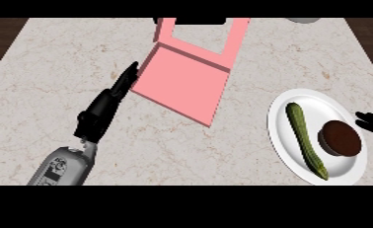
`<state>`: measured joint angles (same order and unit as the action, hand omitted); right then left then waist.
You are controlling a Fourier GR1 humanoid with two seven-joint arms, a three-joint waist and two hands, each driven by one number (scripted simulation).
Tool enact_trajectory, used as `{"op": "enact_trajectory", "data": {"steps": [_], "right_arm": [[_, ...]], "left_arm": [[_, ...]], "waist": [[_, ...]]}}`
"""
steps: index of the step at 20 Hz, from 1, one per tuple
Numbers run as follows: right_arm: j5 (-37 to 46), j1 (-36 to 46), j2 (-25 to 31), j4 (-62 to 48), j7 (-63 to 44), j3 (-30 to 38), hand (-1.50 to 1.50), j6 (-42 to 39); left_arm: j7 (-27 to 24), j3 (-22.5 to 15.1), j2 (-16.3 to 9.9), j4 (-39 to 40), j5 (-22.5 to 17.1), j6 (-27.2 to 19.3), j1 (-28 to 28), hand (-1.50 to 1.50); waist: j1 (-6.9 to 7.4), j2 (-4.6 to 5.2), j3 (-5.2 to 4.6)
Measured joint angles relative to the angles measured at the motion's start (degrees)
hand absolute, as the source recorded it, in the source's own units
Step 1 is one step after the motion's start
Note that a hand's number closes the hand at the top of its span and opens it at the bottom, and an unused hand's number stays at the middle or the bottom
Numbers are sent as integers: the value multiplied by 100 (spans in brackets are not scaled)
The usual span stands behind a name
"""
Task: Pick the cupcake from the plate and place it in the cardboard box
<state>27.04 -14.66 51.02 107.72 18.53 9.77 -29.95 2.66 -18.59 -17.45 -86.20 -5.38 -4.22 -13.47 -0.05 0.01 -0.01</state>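
- Your dark brown round cupcake (340,138) sits on the white plate (284,118), just left of your right hand (363,121), whose finger state you cannot tell.
- Your left hand (109,101), fingers straight, points beside the pink box (182,81).

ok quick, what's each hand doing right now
Left hand: open, fingers straight, holding nothing, beside the pink box.
Right hand: only fingertips show at the edge; cannot tell.

Left hand (109,104) extended, fingers straight; right hand (362,120) — only fingertips show at the right edge.
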Motion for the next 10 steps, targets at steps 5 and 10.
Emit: {"op": "enact_trajectory", "data": {"steps": [5,10], "right_arm": [[651,265,-351,-371,-66,-319,-150,13],[1120,524,-688,-766,29,-399,-150,58]], "left_arm": [[142,135,51,-187,94,174,72,0],[82,354,150,-70,216,378,68,0]], "waist": [[13,-1,2],[4,-1,1]]}}
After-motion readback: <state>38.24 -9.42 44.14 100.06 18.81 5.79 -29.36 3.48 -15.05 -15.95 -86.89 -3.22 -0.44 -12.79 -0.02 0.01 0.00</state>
